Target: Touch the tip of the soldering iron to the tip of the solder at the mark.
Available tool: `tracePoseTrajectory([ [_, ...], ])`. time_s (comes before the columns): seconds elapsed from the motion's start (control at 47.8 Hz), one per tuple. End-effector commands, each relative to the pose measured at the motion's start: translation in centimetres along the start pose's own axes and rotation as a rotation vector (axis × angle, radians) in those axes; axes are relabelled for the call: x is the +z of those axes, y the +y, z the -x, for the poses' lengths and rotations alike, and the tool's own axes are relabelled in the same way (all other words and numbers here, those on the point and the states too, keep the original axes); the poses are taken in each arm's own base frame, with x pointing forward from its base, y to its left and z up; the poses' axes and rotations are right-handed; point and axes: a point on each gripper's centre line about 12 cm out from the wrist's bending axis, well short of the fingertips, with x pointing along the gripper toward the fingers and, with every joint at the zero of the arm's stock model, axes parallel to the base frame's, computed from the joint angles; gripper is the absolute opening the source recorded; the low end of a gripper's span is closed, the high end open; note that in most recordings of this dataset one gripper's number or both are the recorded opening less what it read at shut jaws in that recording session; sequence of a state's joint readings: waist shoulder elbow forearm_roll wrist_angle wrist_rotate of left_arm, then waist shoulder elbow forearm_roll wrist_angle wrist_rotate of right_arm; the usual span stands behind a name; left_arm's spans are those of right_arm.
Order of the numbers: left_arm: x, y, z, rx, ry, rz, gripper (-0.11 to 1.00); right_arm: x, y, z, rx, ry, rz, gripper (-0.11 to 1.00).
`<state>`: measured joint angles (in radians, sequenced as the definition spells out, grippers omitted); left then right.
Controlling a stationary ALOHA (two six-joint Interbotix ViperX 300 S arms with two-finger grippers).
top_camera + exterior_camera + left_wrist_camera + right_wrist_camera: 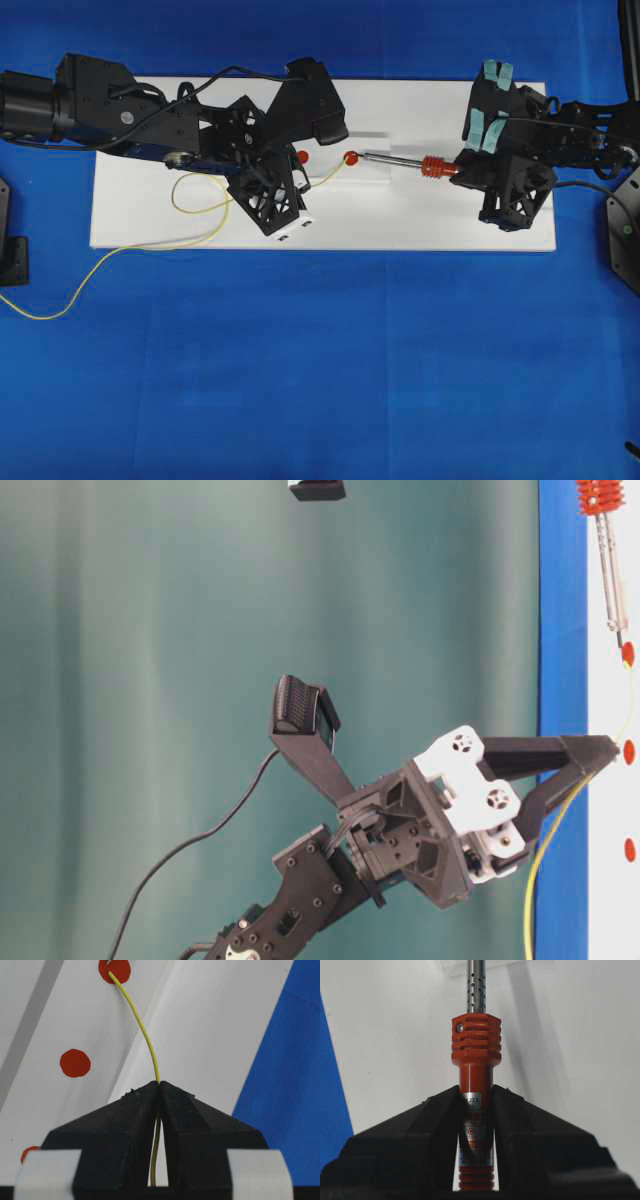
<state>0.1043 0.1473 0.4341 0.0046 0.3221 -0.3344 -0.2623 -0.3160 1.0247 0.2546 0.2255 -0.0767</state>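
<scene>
The soldering iron (400, 160) lies across the white board, its red ribbed collar (476, 1040) just ahead of my right gripper (476, 1092), which is shut on the red handle. Its metal tip points left and ends right at the edge of a red dot mark (351, 158). My left gripper (305, 183) is shut on the yellow solder (145, 1030), whose free end rests on that same mark (114, 969). Whether the two tips touch cannot be told. In the table-level view the iron (612, 575) ends just above the mark (628, 653).
The white board (420, 225) lies on a blue cloth. Two more red dots (75, 1063) (29, 1152) sit on the board near the left gripper. The solder's long tail (100, 262) loops over the board's left part and trails onto the cloth.
</scene>
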Motion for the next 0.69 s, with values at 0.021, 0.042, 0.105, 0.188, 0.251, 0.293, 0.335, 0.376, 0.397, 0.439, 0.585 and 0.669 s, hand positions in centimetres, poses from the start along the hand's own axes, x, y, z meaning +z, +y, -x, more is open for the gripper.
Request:
tracePoseTrajectory([
  [0.021, 1.28, -0.3, 0.69, -0.012, -0.038, 0.005, 0.02, 1.12, 0.17, 0.29, 0.004, -0.03, 0.002, 0.06],
  [0.042, 1.36, -0.32, 0.71, -0.012, -0.041, 0.002, 0.02, 1.11, 0.17, 0.29, 0.004, -0.029, 0.002, 0.06],
  [0.105, 1.36, -0.33, 0.71, -0.013, -0.041, 0.004, 0.02, 1.17, 0.2, 0.31, 0.005, -0.027, 0.001, 0.06],
  [0.188, 1.39, -0.34, 0.63, -0.012, -0.04, 0.002, 0.02, 1.2, 0.27, 0.33, 0.008, -0.022, 0.001, 0.06],
  [0.251, 1.47, -0.37, 0.61, -0.013, -0.041, 0.001, 0.02, 1.22, 0.34, 0.35, 0.01, -0.018, 0.002, 0.06],
  [0.293, 1.53, -0.39, 0.63, -0.013, -0.043, -0.001, 0.02, 1.29, 0.37, 0.38, 0.011, -0.016, 0.002, 0.06],
  [0.335, 1.55, -0.4, 0.59, -0.013, -0.043, -0.002, 0.02, 1.32, 0.38, 0.39, 0.011, -0.014, 0.002, 0.06],
  [0.376, 1.57, -0.4, 0.55, -0.013, -0.043, -0.004, 0.02, 1.34, 0.4, 0.4, 0.012, -0.013, 0.003, 0.06],
  [0.397, 1.61, -0.42, 0.61, -0.013, -0.044, -0.004, 0.02, 1.34, 0.39, 0.4, 0.011, -0.013, 0.004, 0.06],
  [0.439, 1.61, -0.42, 0.61, -0.013, -0.044, -0.004, 0.02, 1.33, 0.4, 0.4, 0.012, -0.011, 0.003, 0.06],
  [0.585, 1.58, -0.41, 0.62, -0.011, -0.038, -0.004, 0.02, 1.32, 0.44, 0.4, 0.013, -0.011, 0.004, 0.06],
  [0.669, 1.58, -0.41, 0.62, -0.011, -0.038, -0.002, 0.02, 1.32, 0.44, 0.4, 0.013, -0.011, 0.004, 0.06],
])
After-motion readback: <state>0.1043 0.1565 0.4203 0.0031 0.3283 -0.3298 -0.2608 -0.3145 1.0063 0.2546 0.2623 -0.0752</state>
